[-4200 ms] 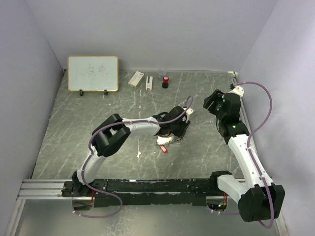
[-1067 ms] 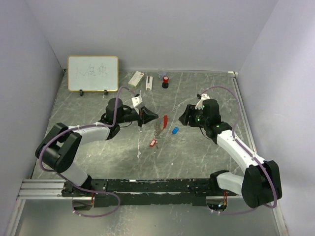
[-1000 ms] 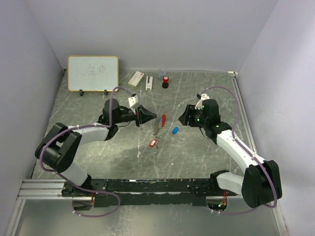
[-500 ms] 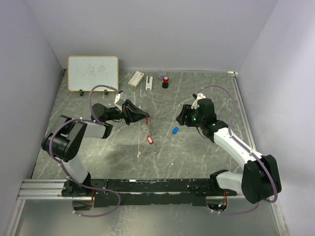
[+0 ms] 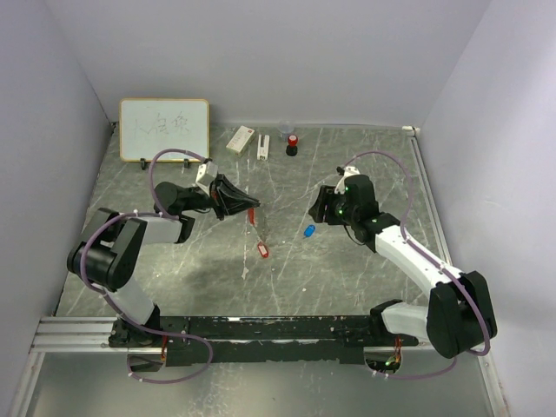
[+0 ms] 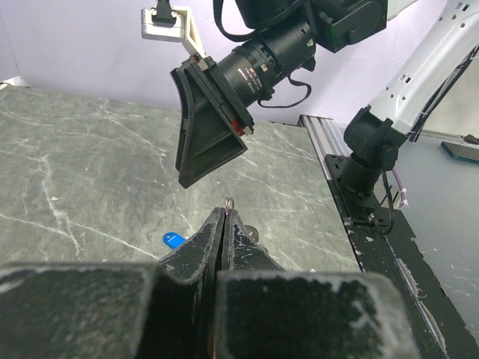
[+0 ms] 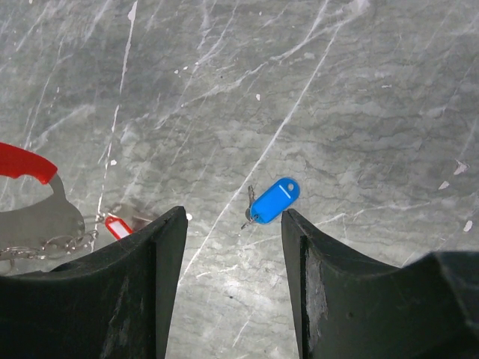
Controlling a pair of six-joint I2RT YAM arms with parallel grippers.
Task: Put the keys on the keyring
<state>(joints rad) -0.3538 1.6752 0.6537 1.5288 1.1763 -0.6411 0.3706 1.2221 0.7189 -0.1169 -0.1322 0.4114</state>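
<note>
My left gripper (image 5: 248, 208) is shut on the keyring (image 5: 253, 212), held above the table's middle left. In the left wrist view the thin metal ring (image 6: 229, 201) pokes out past the closed tips of my left gripper (image 6: 227, 212). The right wrist view shows the red strap (image 7: 22, 162) and the grey strip (image 7: 46, 217). A thin chain runs from them to the red-headed key (image 5: 262, 249) (image 7: 118, 225). The blue-headed key (image 5: 308, 231) (image 7: 273, 200) (image 6: 172, 238) lies flat on the table. My right gripper (image 5: 320, 208) (image 7: 232, 217) hovers open just over it, empty.
A whiteboard (image 5: 164, 130) stands at the back left. Along the back edge are a white box (image 5: 241, 139), a white piece (image 5: 262, 146), a grey cup (image 5: 285, 132) and a small red-and-black bottle (image 5: 292, 144). The arms' base rail (image 5: 261, 328) runs along the near edge.
My left gripper has drawn back to the left with the keyring, dragging the red-headed key a little left. My right gripper has edged left, closer over the blue-headed key.
</note>
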